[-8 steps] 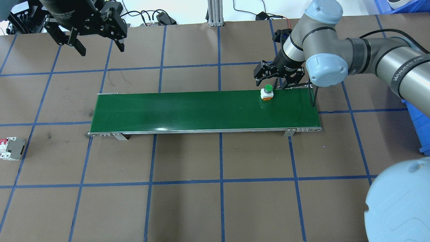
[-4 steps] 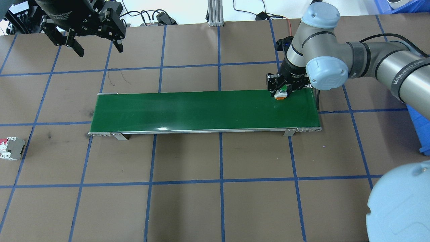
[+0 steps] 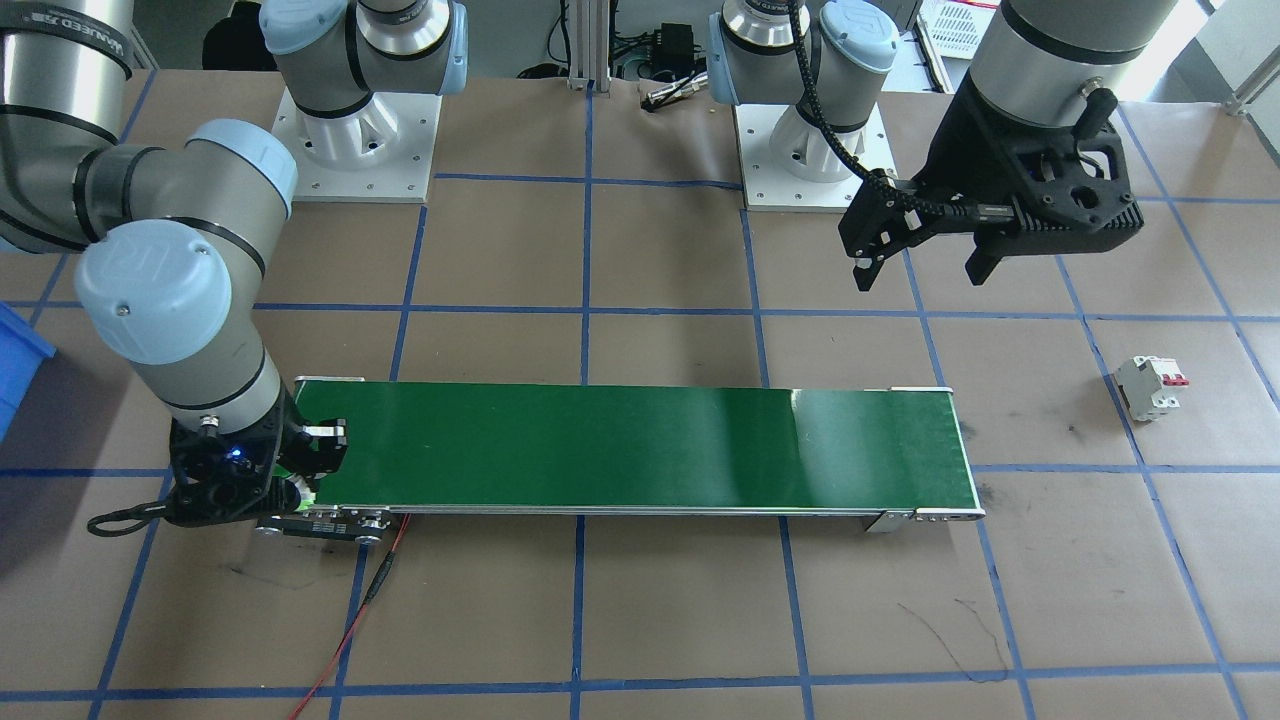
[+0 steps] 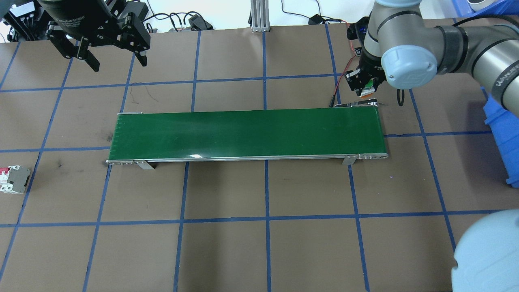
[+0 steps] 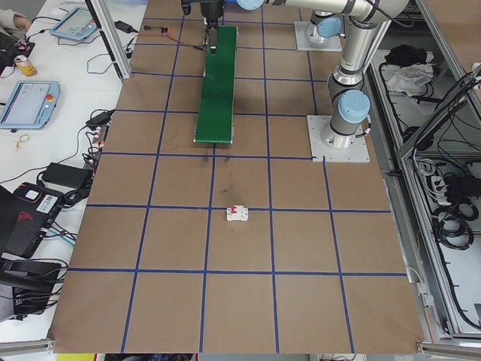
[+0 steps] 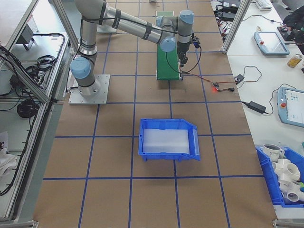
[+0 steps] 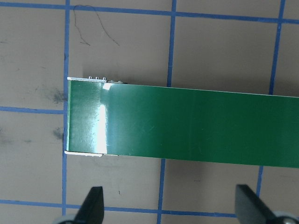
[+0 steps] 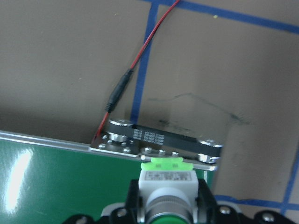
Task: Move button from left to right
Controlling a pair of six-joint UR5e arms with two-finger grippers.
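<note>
The button (image 4: 368, 86), with a green cap on a white base, sits between the fingers of my right gripper (image 4: 366, 87), which is shut on it. It hangs just above the far right corner of the green conveyor belt (image 4: 243, 132). In the right wrist view the button (image 8: 167, 183) fills the bottom centre, over the belt's end roller. My left gripper (image 4: 119, 64) hovers open and empty beyond the belt's left end; its fingertips (image 7: 93, 205) frame the belt (image 7: 187, 123) from above.
A white circuit breaker (image 4: 14, 179) with red switches lies at the table's left edge. A red-black wire (image 8: 140, 60) trails from the belt's right end. A blue bin (image 6: 168, 139) stands to the right of the belt.
My right gripper came down over the button on the belt, shut on it, then lifted it toward the belt's far right corner. The left gripper barely moved.
</note>
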